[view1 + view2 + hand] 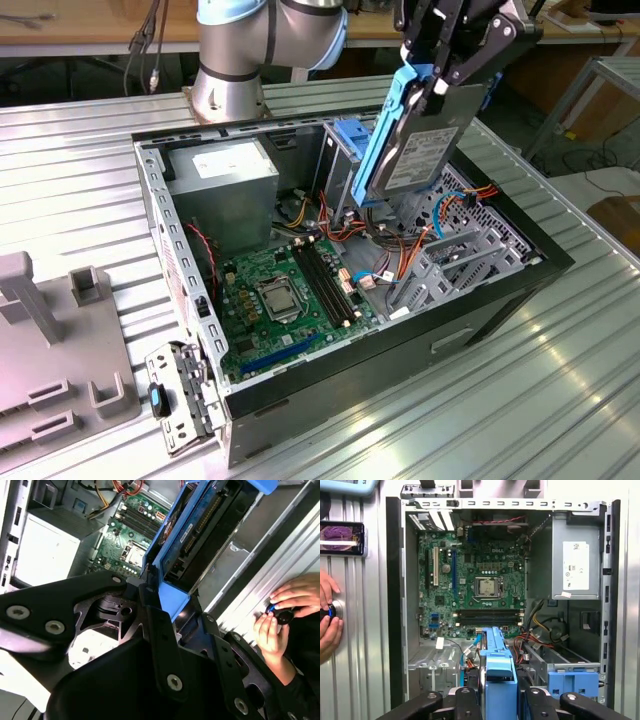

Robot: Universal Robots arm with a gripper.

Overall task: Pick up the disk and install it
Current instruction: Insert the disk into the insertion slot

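Your gripper (440,85) has its jaws pinched on the disk (420,150), which hangs edge-down between them, above the open computer case (150,205); that tilt likely lines its blue rails toward the drive cage (560,656) beneath.

The arm (270,35) was built of thick, rounded housings in brushed silver-grey metal, its joints closed by smooth pale blue caps (232,10). At the end farthest from the gripper (445,80), the lowest housing flared into a round silver base (222,98). The gripper was mostly matt black. It was made of flat, angular links (75,600) hinged one to another, and behind them sat a bulkier, smooth-sided black body (112,690). Round silver screws (173,682) sat in shallow recesses along the links, some in pairs. The fingers (469,707) were narrow black bars with the same silver screw heads near their pivots.
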